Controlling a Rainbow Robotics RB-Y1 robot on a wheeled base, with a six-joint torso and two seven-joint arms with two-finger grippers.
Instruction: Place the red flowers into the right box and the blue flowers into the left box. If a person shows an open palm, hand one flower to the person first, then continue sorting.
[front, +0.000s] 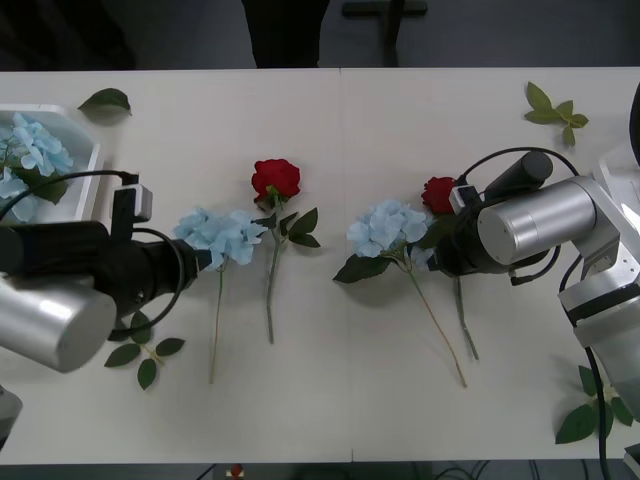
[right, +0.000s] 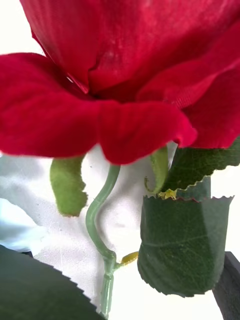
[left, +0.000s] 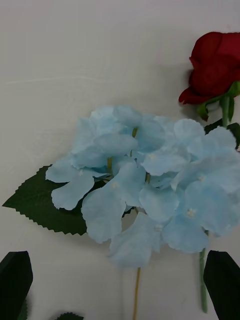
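Observation:
Two blue flowers and two red flowers lie on the white table. My left gripper (left: 120, 287) is open, its black fingers (left: 15, 280) just short of a blue flower (left: 145, 190) (front: 218, 235), with a red flower (front: 275, 178) beside it. My right gripper (right: 120, 312) hovers open over the other red flower (right: 120, 75) (front: 438, 193), close above its stem (right: 97, 220). A second blue flower (front: 390, 228) lies next to that rose. The left box (front: 88, 150) holds blue flowers (front: 30, 150). A corner of the right box (front: 620, 170) shows at the edge. The open palm is out of view.
Loose green leaf sprigs lie at the far left (front: 105, 100), far right (front: 555, 112), near left (front: 145, 355) and near right (front: 595, 415). Bare table runs between the two flower pairs and along the front edge.

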